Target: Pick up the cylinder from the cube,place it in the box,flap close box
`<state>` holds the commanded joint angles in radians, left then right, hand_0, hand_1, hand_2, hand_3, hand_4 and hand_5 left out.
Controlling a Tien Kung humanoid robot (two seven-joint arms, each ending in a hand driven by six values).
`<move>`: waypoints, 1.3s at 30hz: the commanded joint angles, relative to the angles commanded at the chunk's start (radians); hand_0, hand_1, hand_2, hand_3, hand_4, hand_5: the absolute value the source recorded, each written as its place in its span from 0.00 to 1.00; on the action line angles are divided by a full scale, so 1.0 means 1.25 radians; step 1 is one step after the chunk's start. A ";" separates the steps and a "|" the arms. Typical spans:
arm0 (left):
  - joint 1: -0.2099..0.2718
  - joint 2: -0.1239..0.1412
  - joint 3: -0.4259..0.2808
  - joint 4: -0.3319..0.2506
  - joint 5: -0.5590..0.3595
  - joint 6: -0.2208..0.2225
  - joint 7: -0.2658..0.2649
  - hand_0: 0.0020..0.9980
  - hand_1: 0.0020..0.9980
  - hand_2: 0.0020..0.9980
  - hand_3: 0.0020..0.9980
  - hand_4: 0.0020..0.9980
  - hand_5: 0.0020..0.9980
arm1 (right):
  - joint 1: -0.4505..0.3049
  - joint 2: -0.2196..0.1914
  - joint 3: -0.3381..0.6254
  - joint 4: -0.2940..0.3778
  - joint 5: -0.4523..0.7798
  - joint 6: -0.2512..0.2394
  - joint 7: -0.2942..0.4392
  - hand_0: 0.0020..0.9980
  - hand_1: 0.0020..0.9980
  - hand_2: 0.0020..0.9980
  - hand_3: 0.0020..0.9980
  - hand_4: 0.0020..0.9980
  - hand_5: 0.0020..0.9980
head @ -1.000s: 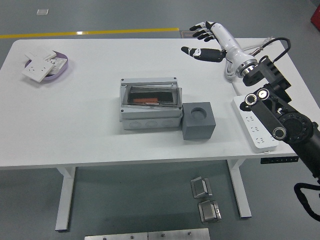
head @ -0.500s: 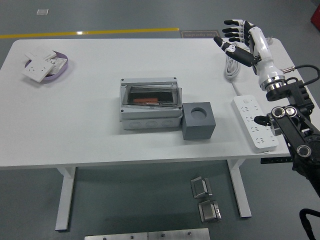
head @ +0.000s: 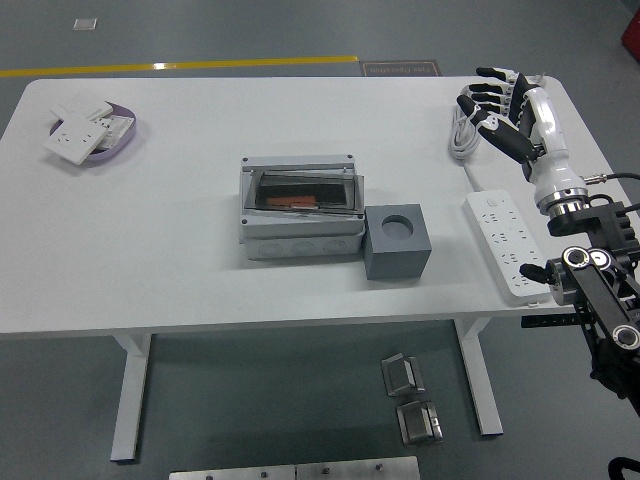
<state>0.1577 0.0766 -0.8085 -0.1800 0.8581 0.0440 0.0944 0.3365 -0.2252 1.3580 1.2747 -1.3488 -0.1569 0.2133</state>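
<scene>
A grey box (head: 300, 208) with a clear lid lying shut over it stands at the table's middle. Something orange-red (head: 296, 202) shows through the lid. A dark grey cube (head: 397, 242) with an empty round hole in its top touches the box's right side. No loose cylinder shows anywhere. My right hand (head: 497, 105) is raised over the table's far right, well away from the box and cube, fingers spread and empty. My left arm is out of view.
A white power strip (head: 509, 243) lies at the right edge, its white cable (head: 461, 135) coiled behind it. A purple tray (head: 103, 140) with white socket plates sits at the far left. Metal parts (head: 411, 397) lie on the floor below.
My right hand has swung from above the table's far middle-right out to the right edge and drawn back toward me, still open and empty. The box and cube have not moved.
</scene>
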 joint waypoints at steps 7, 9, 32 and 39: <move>-0.003 0.003 0.000 0.000 -0.003 0.000 -0.001 0.58 0.63 0.58 0.60 0.60 0.20 | -0.017 -0.005 0.033 0.018 -0.041 -0.018 -0.003 0.72 0.67 0.66 0.71 0.92 0.44; -0.004 0.005 -0.001 0.000 -0.003 0.000 0.000 0.58 0.63 0.58 0.60 0.60 0.20 | -0.022 -0.006 0.040 0.021 -0.047 -0.022 -0.003 0.72 0.67 0.66 0.71 0.92 0.44; -0.006 0.042 -0.027 0.000 0.005 -0.007 0.006 0.58 0.63 0.58 0.60 0.63 0.20 | -0.079 0.032 0.055 0.011 -0.059 -0.025 0.002 0.73 0.68 0.67 0.70 0.91 0.45; 0.003 0.052 -0.036 0.000 0.008 -0.006 0.010 0.58 0.63 0.58 0.61 0.63 0.20 | -0.087 0.043 0.040 0.002 -0.060 -0.023 0.003 0.73 0.67 0.66 0.70 0.91 0.45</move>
<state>0.1619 0.1410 -0.8534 -0.1800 0.8682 0.0364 0.1065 0.2282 -0.1716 1.4074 1.2769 -1.4232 -0.1857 0.2166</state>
